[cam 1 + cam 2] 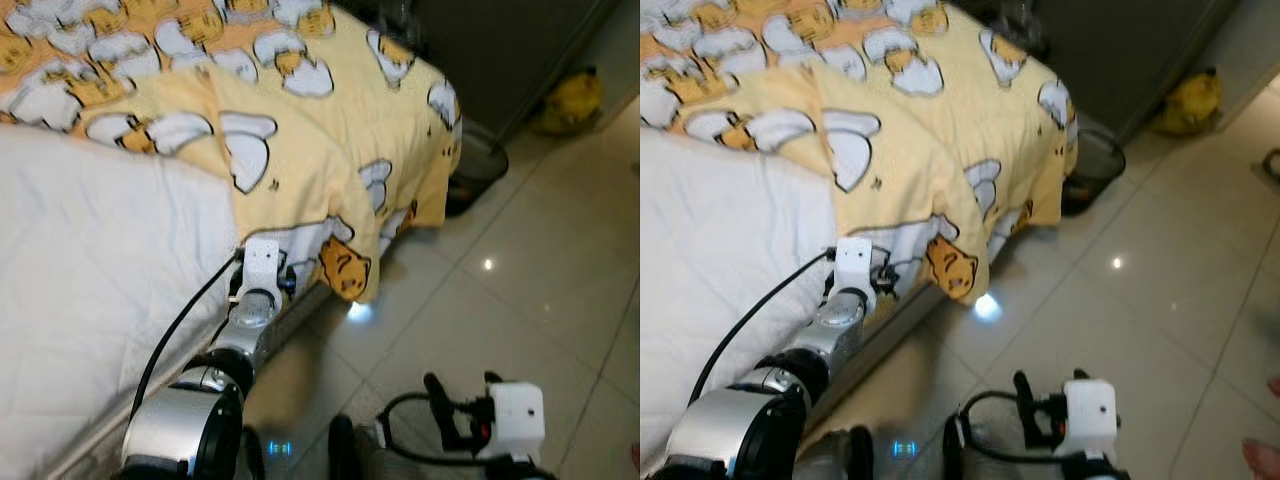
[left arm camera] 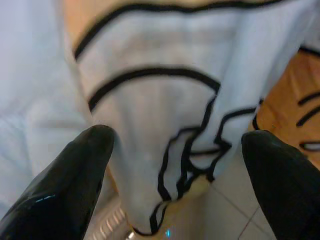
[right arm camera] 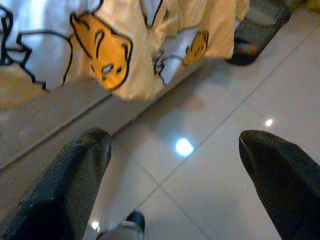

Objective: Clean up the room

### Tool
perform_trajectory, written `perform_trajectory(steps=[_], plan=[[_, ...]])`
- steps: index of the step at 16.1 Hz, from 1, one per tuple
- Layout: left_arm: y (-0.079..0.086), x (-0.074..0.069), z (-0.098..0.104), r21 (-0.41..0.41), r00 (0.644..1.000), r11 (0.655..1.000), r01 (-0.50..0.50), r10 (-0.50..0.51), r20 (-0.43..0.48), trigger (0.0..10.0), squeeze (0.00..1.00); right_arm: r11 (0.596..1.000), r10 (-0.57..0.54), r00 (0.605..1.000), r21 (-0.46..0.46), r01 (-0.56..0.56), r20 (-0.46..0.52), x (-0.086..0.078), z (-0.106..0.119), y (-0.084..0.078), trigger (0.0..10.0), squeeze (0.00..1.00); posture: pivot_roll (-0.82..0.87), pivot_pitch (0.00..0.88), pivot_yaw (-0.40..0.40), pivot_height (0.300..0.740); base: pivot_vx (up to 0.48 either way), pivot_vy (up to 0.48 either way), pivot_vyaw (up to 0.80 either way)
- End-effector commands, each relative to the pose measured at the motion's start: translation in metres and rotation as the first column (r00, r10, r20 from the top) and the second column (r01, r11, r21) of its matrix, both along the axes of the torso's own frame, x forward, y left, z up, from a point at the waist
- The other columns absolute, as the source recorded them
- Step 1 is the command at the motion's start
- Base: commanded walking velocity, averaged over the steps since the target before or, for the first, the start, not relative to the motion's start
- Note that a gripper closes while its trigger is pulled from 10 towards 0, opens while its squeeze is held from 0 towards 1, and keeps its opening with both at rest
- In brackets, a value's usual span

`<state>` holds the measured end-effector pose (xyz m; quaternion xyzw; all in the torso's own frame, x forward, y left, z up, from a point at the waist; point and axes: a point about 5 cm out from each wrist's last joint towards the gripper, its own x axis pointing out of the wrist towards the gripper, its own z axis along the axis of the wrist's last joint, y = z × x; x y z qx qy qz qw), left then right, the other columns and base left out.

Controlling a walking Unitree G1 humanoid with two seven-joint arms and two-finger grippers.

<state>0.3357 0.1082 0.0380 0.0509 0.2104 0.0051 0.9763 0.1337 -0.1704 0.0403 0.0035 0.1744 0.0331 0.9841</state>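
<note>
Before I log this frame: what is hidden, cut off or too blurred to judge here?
- Left gripper: head views hide its fingertips behind its own white housing; contact unclear.
- Dark basket: contents blocked by the blanket's corner.
- Yellow object by the wall: too blurred to identify.
- Right gripper: open above the floor.

Both grippers' fingers spread apart.

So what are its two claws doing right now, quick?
Left claw: open, up against the hanging edge of the yellow blanket, holding nothing.
Right claw: open, empty, over the floor.
</note>
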Motion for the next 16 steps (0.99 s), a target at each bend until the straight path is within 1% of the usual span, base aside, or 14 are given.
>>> perform_trajectory(steps=[1, 2, 5, 7, 8, 10, 11, 12, 13, 16], plan=[[-0.003, -0.008, -0.01, 0.034, 0.999, 0.999, 0.007, -0.005, -0.038, 10.0, 0.0, 1.0, -0.005, 1.0, -0.013, 0.004, -0.02, -0.005, 0.001, -0.003, 10.0, 0.0, -0.24, 0.305, -0.089, 0.736, 0.0, 0.0, 0.0], [-0.002, -0.009, -0.011, 0.031, 0.999, 0.999, -0.012, 0.013, -0.044, 10.0, 0.0, 1.0, -0.003, 1.0, -0.014, 0.002, -0.021, -0.005, 0.003, -0.003, 10.0, 0.0, -0.24, 0.309, -0.09, 0.736, 0.0, 0.0, 0.0], [-0.002, -0.011, -0.014, -0.021, 0.995, 0.998, -0.066, 0.065, -0.071, 10.0, 0.0, 1.0, -0.015, 0.999, -0.025, 0.014, -0.028, -0.006, 0.006, -0.007, 10.0, 0.0, -0.25, 0.314, -0.091, 0.736, 0.0, 0.0, 0.0], [0.005, -0.011, -0.015, -0.061, 0.987, 0.988, -0.142, 0.136, -0.087, 10.0, 0.0, 1.0, -0.017, 0.999, -0.027, 0.016, -0.045, -0.011, 0.006, -0.007, 10.0, 0.0, -0.25, 0.319, -0.092, 0.736, 0.0, 0.0, 0.0], [0.004, -0.009, -0.013, -0.091, 0.987, 0.985, -0.145, 0.137, -0.085, 10.0, 0.0, 0.999, -0.018, 0.999, -0.027, 0.017, -0.049, -0.011, 0.005, -0.007, 10.0, 0.0, -0.25, 0.322, -0.092, 0.736, 0.0, 0.0, 0.0], [-0.002, -0.008, -0.011, -0.113, 0.992, 0.988, -0.109, 0.1, -0.081, 10.0, 0.0, 0.999, -0.022, 0.998, -0.027, 0.02, -0.053, -0.012, 0.005, -0.007, 10.0, 0.0, -0.26, 0.322, -0.09, 0.736, 0.0, 0.0, 0.0], [-0.009, -0.008, -0.011, -0.129, 0.995, 0.99, -0.059, 0.048, -0.091, 10.0, 0.0, 0.999, -0.023, 0.998, -0.026, 0.021, -0.055, -0.012, 0.005, -0.007, 10.0, 0.0, -0.26, 0.322, -0.09, 0.736, 0.0, 0.0, 0.0], [-0.018, -0.012, -0.014, -0.141, 0.993, 0.99, 0.006, -0.023, -0.119, 0.0, 0.0, 0.999, -0.024, 0.998, -0.028, 0.022, -0.058, -0.012, 0.005, -0.007, 10.0, 0.0, -0.26, 0.321, -0.089, 0.736, 0.0, 0.0, 0.0], [-0.027, -0.016, -0.019, -0.149, 0.986, 0.988, 0.043, -0.066, -0.156, 0.0, 0.0, 0.999, -0.023, 0.998, -0.031, 0.021, -0.059, -0.011, 0.006, -0.007, 10.0, 0.0, -0.27, 0.318, -0.092, 0.736, 0.0, 0.0, 0.0], [-0.028, -0.016, -0.018, -0.152, 0.986, 0.988, 0.029, -0.054, -0.159, 0.0, 0.0, 0.998, -0.035, 0.999, -0.045, 0.034, -0.039, -0.008, 0.011, -0.012, 10.0, 0.0, -0.29, 0.315, -0.092, 0.736, 0.0, 0.0, 0.0]])
